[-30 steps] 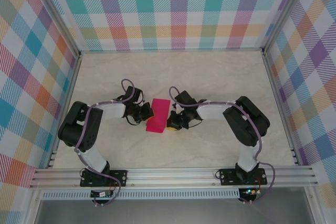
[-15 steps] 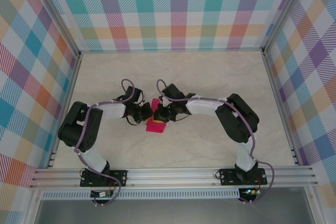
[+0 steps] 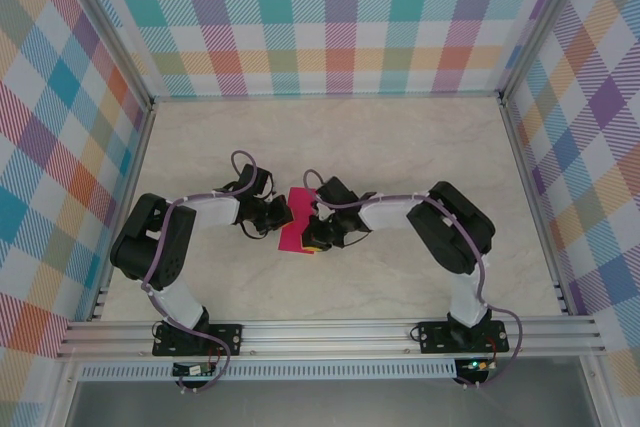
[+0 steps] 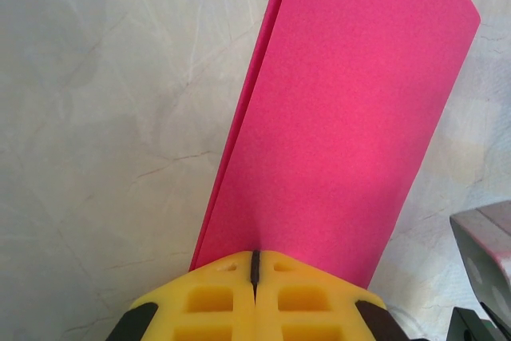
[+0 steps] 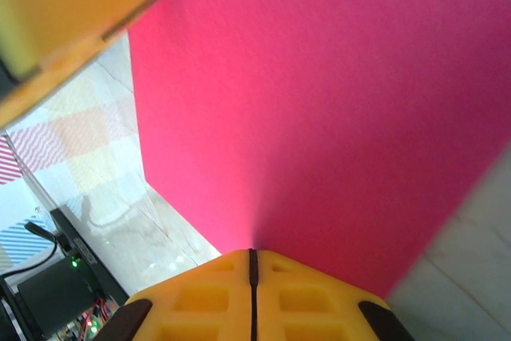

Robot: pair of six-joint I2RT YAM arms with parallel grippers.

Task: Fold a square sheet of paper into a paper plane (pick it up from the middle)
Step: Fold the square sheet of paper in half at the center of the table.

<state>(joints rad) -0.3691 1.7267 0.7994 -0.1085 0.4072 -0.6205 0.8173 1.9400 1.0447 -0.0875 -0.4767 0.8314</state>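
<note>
The thin magenta-pink paper sheet (image 3: 296, 219), folded double, is pressed down on the table by both closed grippers. The left gripper (image 3: 281, 215) presses down on its left part, yellow fingers (image 4: 215, 305) pressed together, and the right gripper (image 3: 311, 235) slides over its right. Pale marbled tabletop (image 3: 420, 147) lies bare beyond both grippers, checked walls (image 3: 340, 27) well apart. A second ago the right gripper sat further right, with more pink showing.

The square sheet of paper (image 4: 343, 117) is plain magenta-pink, with no pattern. The left gripper (image 4: 255, 265) and the right gripper (image 5: 252, 261) are yellow with black edges. The table (image 3: 400, 147) is cream with faint marble veins. The walls (image 3: 340, 17) show pastel plaid: teal, orange, purple, pink and yellow on white.
</note>
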